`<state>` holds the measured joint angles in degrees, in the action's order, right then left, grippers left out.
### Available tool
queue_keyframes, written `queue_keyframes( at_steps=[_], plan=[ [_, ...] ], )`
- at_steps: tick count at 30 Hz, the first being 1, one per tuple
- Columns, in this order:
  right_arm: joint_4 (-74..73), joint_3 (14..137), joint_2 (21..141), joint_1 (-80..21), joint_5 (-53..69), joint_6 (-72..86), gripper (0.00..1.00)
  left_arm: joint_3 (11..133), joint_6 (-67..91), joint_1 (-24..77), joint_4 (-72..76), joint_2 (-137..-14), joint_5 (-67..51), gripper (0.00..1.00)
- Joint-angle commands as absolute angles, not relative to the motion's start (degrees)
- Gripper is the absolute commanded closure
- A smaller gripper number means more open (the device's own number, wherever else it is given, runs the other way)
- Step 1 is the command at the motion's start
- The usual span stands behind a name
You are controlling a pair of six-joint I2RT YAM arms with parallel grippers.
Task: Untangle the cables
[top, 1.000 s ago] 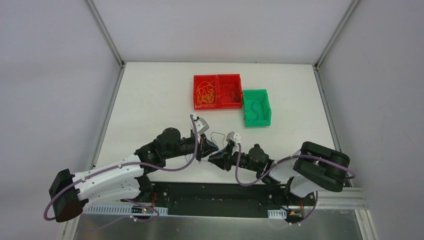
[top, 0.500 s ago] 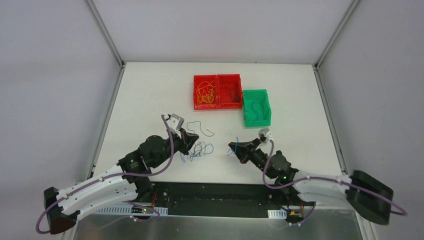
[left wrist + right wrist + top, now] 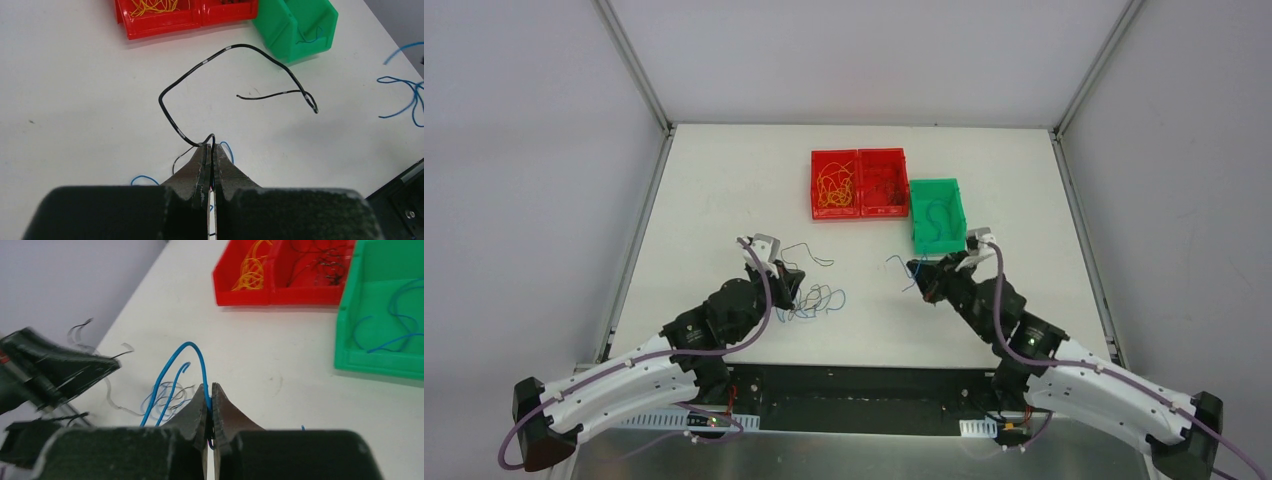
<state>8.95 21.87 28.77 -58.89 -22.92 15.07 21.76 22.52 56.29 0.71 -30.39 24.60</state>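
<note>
White surface inside grey walls, seen from above and from both wrists.

**Left arm**: stretched low from its near-left base, with the wrist turned toward the far right. The left jaws are closed almost fully, and their tips pinch a black wire. From the pinch the wire rises ahead and slightly left of the jaws. It then arches rightward in a wide open loop, hooks at its right end and doubles back, ending in a free tip ahead of the jaws. Its long axis runs left to right across the jaws' line.

**Tangle**: thin blue and dark wires lying on the surface just right of the left jaws, between the two arms.

**Right arm**: extended from its near-right base toward the far left. The right jaws are likewise pressed together, clamping a blue wire. This wire stands up from the tips in a narrow arch and falls away to the jaws' left, toward the tangle.

**Bins**: a green bin holding blue wire sits ahead and right of the right jaws. Two joined red bins lie farther ahead, one with yellow wires and one with dark wires.
</note>
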Motion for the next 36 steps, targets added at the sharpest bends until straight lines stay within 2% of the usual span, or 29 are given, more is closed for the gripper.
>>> queue_keyframes(
  at_steps=[1, 6, 10, 22, 27, 28, 29, 30, 32, 36],
  plan=[
    [5.8, 31.2, 41.6, -50.2, -24.1, 15.7, 1.0, 21.7, 23.5, 56.7, 2.3, -29.9, 24.9, 1.0],
    [5.1, 38.6, 54.4, -36.9, -24.1, 15.7, 1.0, 21.3, 23.1, 56.7, 2.2, -28.9, 24.3, 1.0],
    [5.1, 44.1, 64.7, -30.9, -24.1, 15.7, 1.0, 21.3, 23.2, 56.6, 2.1, -28.9, 24.3, 1.0],
    [1.3, 59.1, 95.0, -23.8, -24.1, 15.7, 1.0, 21.9, 22.7, 56.6, 2.1, -30.2, 23.9, 1.0],
    [0.3, 61.6, 100.8, -22.9, -24.1, 15.7, 1.0, 21.9, 22.6, 56.6, 2.1, -30.2, 23.7, 1.0],
    [0.3, 61.7, 101.0, -22.8, -24.1, 15.7, 0.61, 21.9, 22.6, 56.7, 2.1, -30.2, 23.6, 1.0],
    [-0.9, 61.8, 101.1, -22.7, -19.2, 15.7, 0.57, 22.0, 22.6, 56.6, 2.1, -30.1, 23.5, 1.0],
    [-1.9, 62.1, 100.8, -22.7, -24.7, 14.7, 0.47, 22.0, 22.7, 56.6, 2.1, -30.1, 23.4, 1.0],
    [-4.0, 62.5, 98.8, -22.8, -24.5, 21.8, 0.39, 22.1, 22.7, 56.6, 2.1, -30.3, 23.3, 1.0],
    [-7.0, 61.9, 91.6, -23.4, -26.0, 21.7, 0.38, 22.6, 22.6, 56.6, 2.1, -31.2, 23.2, 1.0]
  ],
)
